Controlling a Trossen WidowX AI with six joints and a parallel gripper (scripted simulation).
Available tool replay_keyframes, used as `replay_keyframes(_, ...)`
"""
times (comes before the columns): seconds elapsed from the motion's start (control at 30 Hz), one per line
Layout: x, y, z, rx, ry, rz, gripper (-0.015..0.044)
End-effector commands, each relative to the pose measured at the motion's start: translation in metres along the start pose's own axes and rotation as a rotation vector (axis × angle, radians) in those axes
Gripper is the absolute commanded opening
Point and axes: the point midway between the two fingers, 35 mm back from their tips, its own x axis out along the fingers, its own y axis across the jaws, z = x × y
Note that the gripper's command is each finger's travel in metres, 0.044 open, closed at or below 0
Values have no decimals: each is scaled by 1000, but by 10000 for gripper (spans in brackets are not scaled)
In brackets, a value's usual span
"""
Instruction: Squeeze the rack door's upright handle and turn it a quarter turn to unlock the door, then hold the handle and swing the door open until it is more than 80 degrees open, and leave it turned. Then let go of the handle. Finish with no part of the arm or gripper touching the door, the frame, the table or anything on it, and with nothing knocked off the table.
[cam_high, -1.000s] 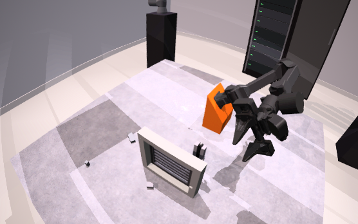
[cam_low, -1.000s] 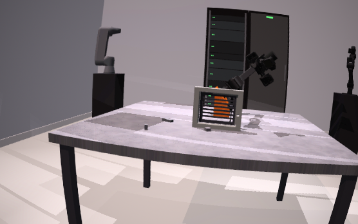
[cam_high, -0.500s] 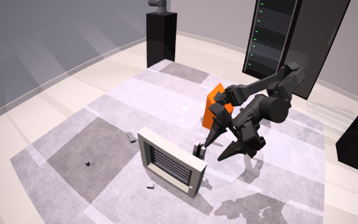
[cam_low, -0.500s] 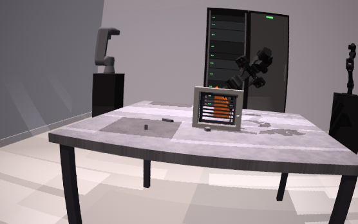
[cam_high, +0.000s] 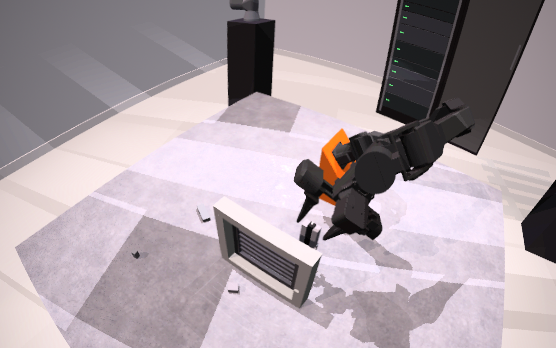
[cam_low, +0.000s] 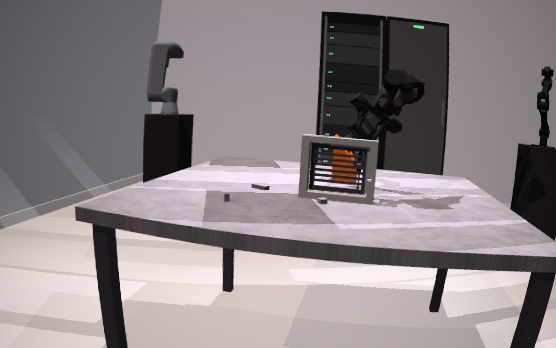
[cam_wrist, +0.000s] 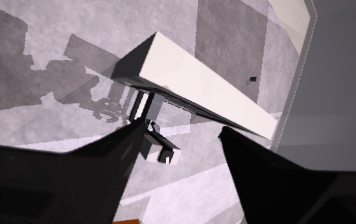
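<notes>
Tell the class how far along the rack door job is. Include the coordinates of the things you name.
Nothing looks done: the door (cam_high: 265, 257) (cam_low: 312, 167) (cam_wrist: 175, 102) appears shut. In hand is the approach: the open, empty claw (cam_high: 311, 230) (cam_low: 371, 123) (cam_wrist: 184, 127) is near the handle (cam_high: 309, 234) (cam_wrist: 154, 150). Left: squeeze, quarter turn, swing past 80 degrees, release, back clear.

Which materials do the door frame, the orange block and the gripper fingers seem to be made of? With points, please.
Frame (cam_high: 269, 225) (cam_low: 338, 137) (cam_wrist: 200, 85): perhaps painted metal or plastic, as it is evenly pale and matte, without grain.
Orange block (cam_high: 330, 168): probably plastic or painted metal; flat, evenly coloured faces.
Gripper fingers (cam_high: 307, 209): likely dark plastic, smooth and matte, though coated metal is possible.
</notes>
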Motion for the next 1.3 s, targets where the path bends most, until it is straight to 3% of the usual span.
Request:
replay_keyframes(0.0,5,-5,-8,48,79,72,297)
replay_keyframes(0.67,3,-16,-32,370,339,453,297)
replay_keyframes(1.27,18,-8,-35,382,344,464,297)
